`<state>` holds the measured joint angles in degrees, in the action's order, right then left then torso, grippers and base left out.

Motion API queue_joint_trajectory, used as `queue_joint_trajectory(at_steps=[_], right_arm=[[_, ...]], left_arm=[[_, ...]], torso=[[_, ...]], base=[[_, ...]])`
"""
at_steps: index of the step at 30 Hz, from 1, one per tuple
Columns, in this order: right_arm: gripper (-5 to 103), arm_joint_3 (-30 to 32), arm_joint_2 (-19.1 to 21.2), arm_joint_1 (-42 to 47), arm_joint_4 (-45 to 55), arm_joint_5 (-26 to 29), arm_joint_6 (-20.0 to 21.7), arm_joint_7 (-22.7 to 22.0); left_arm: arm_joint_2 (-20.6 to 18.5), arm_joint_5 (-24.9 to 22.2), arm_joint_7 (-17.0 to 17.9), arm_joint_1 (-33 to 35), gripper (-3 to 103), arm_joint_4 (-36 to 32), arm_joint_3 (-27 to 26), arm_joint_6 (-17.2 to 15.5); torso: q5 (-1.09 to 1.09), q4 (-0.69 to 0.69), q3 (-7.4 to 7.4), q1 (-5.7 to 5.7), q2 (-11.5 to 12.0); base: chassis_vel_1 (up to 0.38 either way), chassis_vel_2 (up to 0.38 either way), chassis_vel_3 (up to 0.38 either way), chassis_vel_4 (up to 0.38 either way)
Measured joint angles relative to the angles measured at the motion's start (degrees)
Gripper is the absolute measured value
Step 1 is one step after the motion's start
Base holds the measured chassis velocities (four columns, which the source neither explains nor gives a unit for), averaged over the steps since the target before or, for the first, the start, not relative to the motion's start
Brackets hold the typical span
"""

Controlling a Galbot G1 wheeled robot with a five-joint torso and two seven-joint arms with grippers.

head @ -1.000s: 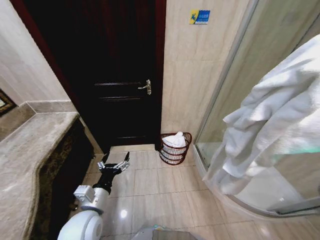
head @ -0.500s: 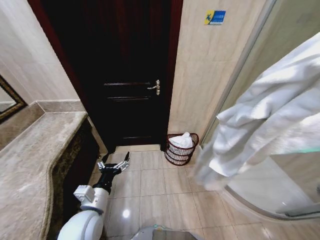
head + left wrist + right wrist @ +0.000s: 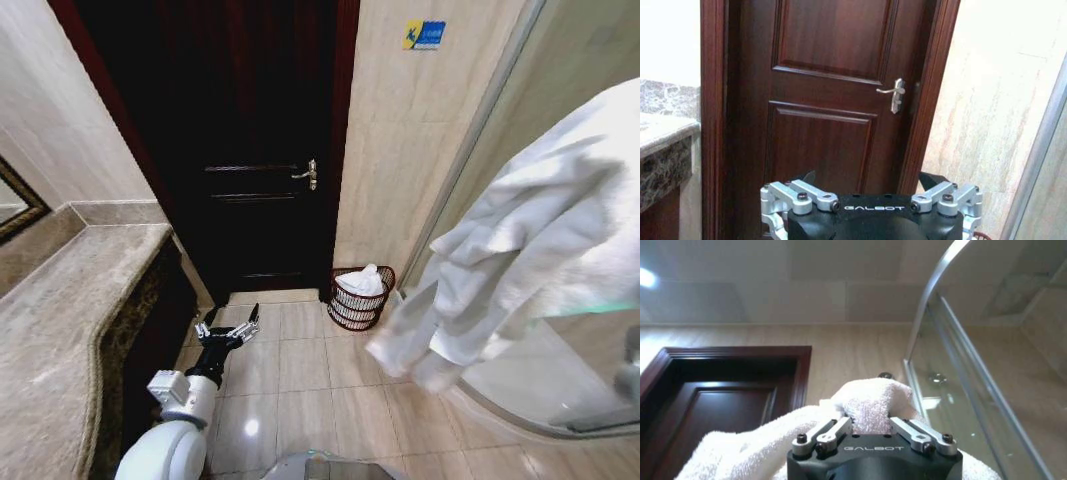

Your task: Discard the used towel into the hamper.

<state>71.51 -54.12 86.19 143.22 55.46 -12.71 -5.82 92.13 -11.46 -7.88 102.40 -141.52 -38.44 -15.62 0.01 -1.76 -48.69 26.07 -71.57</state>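
A large white towel [image 3: 520, 250] hangs in the air on the right, and its lower end dangles above the floor tiles. In the right wrist view my right gripper [image 3: 870, 423] is shut on a bunched fold of this towel [image 3: 870, 400]. The hamper [image 3: 345, 303], a small round dark red-brown openwork basket, stands on the floor against the wall between the door and the shower glass. A white cloth [image 3: 366, 280] lies inside it. My left gripper [image 3: 228, 325] is held out level beside the counter, well above the floor, open and holding nothing. It faces the door in the left wrist view [image 3: 870, 181].
A shut dark wooden door [image 3: 250, 140] with a metal handle [image 3: 309, 175] fills the far wall. A marble counter [image 3: 70, 320] runs along the left. A curved glass shower enclosure [image 3: 545, 400] stands on the right. Beige floor tiles [image 3: 300, 370] lie between them.
The towel's hanging end has swung left and lower, closer to the hamper. The camera has shifted a little. The left arm has stayed where it was.
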Motion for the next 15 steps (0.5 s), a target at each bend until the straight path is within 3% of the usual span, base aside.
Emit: queue_joint_trajectory(at_steps=[8, 15], right_arm=[[13, -1.9, -0.7, 0.0, 0.0, -0.2, -0.8, 2.8], [13, -8.0, -1.5, -1.5, -0.8, -4.6, -2.2, 4.1]], left_arm=[[0.0, 0.0, 0.0, 0.0, 100, 0.0, 0.0, 0.0], [0.0, 0.0, 0.0, 0.0, 100, 0.0, 0.0, 0.0]], torso=[[-0.01, 0.0, 0.0, 0.0, 0.0], [-0.04, 0.0, 0.0, 0.0, 0.0]], base=[[0.0, 0.0, 0.0, 0.0], [0.0, 0.0, 0.0, 0.0]])
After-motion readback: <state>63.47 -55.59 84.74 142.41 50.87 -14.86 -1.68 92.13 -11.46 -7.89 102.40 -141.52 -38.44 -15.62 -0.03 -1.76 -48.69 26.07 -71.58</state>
